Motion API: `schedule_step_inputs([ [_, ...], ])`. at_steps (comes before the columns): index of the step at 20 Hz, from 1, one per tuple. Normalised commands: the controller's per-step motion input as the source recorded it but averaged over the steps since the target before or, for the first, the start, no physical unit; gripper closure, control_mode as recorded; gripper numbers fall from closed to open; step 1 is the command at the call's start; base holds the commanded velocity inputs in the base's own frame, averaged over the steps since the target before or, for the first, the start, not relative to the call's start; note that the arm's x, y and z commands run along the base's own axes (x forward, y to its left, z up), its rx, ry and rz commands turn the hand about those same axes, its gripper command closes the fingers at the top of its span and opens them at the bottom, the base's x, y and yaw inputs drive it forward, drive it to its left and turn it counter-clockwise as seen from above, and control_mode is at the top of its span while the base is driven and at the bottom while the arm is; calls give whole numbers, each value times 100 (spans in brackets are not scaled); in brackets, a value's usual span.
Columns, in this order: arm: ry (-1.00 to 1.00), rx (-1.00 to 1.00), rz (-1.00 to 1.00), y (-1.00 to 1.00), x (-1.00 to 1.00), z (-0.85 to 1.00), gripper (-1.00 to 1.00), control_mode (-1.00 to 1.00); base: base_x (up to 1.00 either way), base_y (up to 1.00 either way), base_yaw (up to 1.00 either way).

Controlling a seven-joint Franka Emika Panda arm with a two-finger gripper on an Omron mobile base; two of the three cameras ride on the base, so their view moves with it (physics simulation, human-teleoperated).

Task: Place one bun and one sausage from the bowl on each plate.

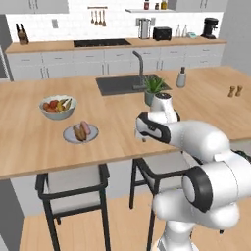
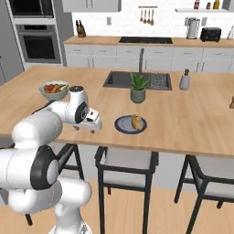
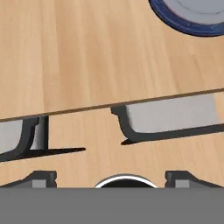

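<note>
Left base view: plate (image 1: 68, 138) carries bun (image 1: 78, 133) and sausage (image 1: 86, 128). Right base view: second plate (image 2: 122, 126) carries one bun (image 2: 136, 121). Hand view: gripper (image 3: 110, 178) fingers spread apart, empty, above the counter edge (image 3: 105, 106).

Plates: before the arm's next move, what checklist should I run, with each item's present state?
1. Tool open with nothing between its tips: ok.
2. Plate by the fruit bowl carries a bun and a sausage: ok.
3. Plate by the potted plant carries a second bun: ok.
4. That plate carries a sausage: not ok, none lies on it.
5. Tool apart from both plates: ok; it hangs over the counter edge.
6. Sausages left in the bowl: cannot tell.
</note>
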Motion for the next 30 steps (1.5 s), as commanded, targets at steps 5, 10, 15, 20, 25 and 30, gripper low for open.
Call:
schedule_step_inputs([
  [5, 0, 0, 0, 0, 0, 0, -100, 100, -30, -100, -13],
  [10, 0, 0, 0, 0, 0, 0, -100, 100, 14, -100, -22],
  [15, 0, 0, 0, 0, 0, 0, -100, 100, 15, -100, -24],
  [20, 0, 0, 0, 0, 0, 0, -100, 100, 51, -100, -6],
  [25, 0, 0, 0, 0, 0, 0, -100, 100, 42, -100, -7],
  [30, 0, 0, 0, 0, 0, 0, -100, 100, 53, -100, 0],
])
